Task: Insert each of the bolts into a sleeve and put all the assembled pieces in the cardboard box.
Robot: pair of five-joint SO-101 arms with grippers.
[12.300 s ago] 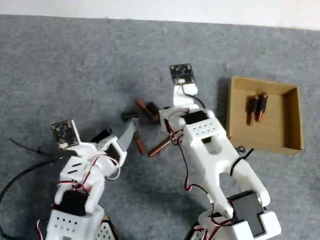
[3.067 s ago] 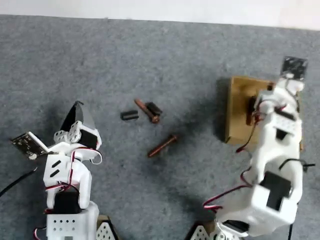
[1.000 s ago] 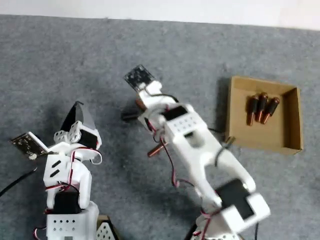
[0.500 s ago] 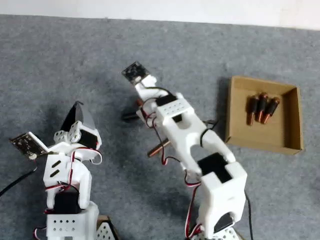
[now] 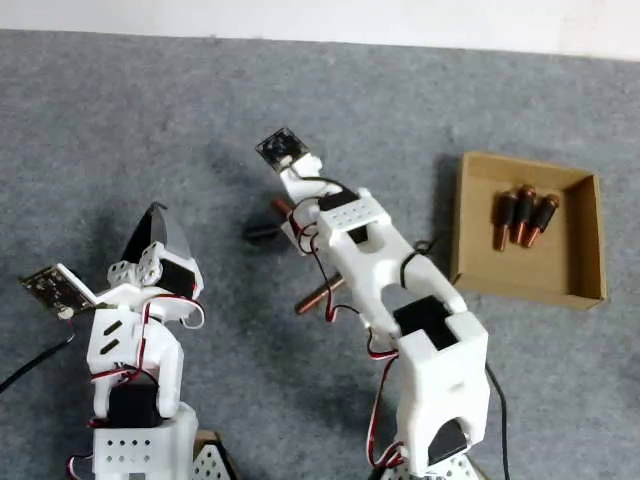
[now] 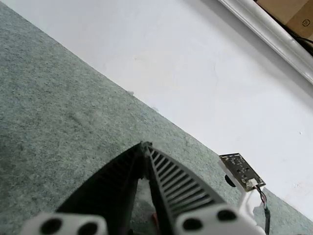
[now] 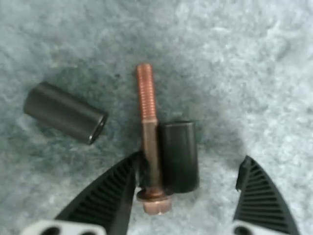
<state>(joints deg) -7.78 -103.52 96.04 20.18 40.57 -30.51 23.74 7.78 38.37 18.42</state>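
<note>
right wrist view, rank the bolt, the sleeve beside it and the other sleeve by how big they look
1. bolt, clearly the longest.
2 and 3. sleeve beside the bolt and the separate sleeve look about the same size, so they tie.

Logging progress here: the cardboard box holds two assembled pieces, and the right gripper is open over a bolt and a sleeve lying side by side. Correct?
No. The high view shows three assembled pieces in the cardboard box, not two. The rest holds: the right gripper is open over a bolt and a sleeve lying side by side.
</note>
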